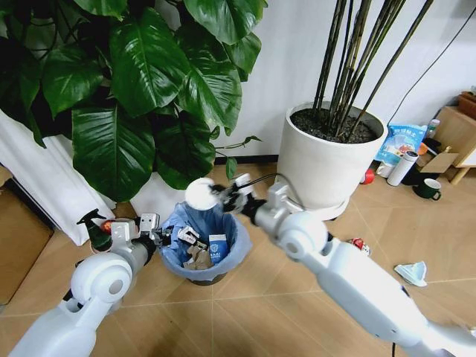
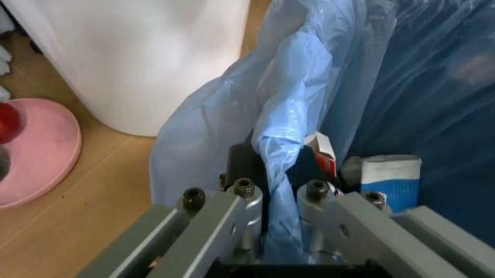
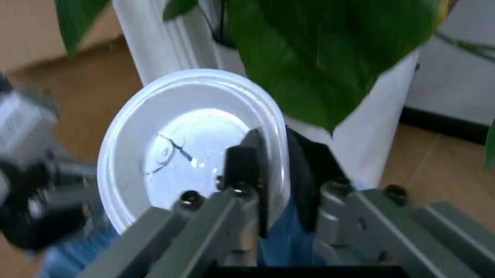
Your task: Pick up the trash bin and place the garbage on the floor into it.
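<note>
From the head view, the trash bin stands on the floor below the big leafy plant, its blue bag holding scraps. The left gripper clamps the bin's left rim. The right gripper holds a white bowl above the bin's far rim. A red can and a pale blue scrap lie on the floor to the right, the can partly hidden behind the right arm.

In the left wrist view, the fingers are pressed together on a fold of the bag; the bin wall itself is mostly covered.

In the right wrist view, the fingers pinch the bowl's edge; a blurred leaf hangs just behind it.
</note>
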Robot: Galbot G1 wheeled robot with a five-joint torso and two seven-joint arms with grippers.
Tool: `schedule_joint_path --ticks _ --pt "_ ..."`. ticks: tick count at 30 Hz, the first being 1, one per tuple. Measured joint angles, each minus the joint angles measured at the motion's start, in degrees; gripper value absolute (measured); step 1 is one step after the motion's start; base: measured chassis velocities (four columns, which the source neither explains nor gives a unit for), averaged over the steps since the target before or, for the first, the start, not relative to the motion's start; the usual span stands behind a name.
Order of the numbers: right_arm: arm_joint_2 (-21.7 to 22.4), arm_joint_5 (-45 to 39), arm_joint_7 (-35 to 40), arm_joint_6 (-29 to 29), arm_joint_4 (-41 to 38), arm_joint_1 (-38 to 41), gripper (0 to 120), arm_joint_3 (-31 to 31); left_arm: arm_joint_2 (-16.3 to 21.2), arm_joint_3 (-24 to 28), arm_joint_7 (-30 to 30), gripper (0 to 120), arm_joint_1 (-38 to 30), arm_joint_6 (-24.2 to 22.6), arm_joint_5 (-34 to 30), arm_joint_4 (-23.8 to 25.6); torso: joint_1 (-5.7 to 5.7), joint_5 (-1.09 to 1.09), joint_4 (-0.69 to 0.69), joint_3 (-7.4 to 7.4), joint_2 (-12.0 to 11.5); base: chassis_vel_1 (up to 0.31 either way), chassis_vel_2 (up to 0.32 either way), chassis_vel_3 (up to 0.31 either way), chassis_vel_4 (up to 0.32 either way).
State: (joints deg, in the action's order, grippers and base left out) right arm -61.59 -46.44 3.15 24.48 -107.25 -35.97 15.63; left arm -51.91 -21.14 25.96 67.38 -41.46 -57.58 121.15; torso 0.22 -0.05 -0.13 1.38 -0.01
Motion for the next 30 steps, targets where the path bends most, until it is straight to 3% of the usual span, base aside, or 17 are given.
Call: schedule_joint_path --ticks 14,17,20,22,30 --pt "0.5 0.1 -0.1 0.0 0.1 -1.1 68 -1.0 -0.6 -0.1 -0.2 0 -0.2 0.3 0.0 -0.2 0.00 0.01 0.00 -0.01 0.0 0.000 0.000 0.000 0.000" --pt "1.4 0.0 1.3 0.0 -1.0 -2.9 81 -3.8 -1.0 -0.5 -0.2 0 0.2 0.4 0.1 -0.2 0.00 0.01 0.01 -0.01 0.0 0.000 0.000 0.000 0.000" --pt "2.0 0.0 2.2 0.0 -1.6 -4.5 87 -5.6 -1.1 -0.7 -0.1 0 0.3 0.5 0.1 0.0 0.00 0.01 0.02 -0.01 0.0 0.000 0.000 0.000 0.000" --pt "4.1 2.7 3.2 -0.1 -3.1 -10.9 98 -10.8 -1.3 -1.2 -0.1 0 0.9 0.6 0.4 0.3 0.00 0.02 -0.01 -0.01 0.0 0.000 0.000 0.000 0.000" --pt "6.2 9.0 5.3 -0.3 -6.5 -24.9 100 -20.6 -1.7 -1.4 -0.2 0 1.5 0.8 0.7 0.8 -0.01 0.03 0.00 -0.01 0.0 0.000 0.000 0.000 0.000"
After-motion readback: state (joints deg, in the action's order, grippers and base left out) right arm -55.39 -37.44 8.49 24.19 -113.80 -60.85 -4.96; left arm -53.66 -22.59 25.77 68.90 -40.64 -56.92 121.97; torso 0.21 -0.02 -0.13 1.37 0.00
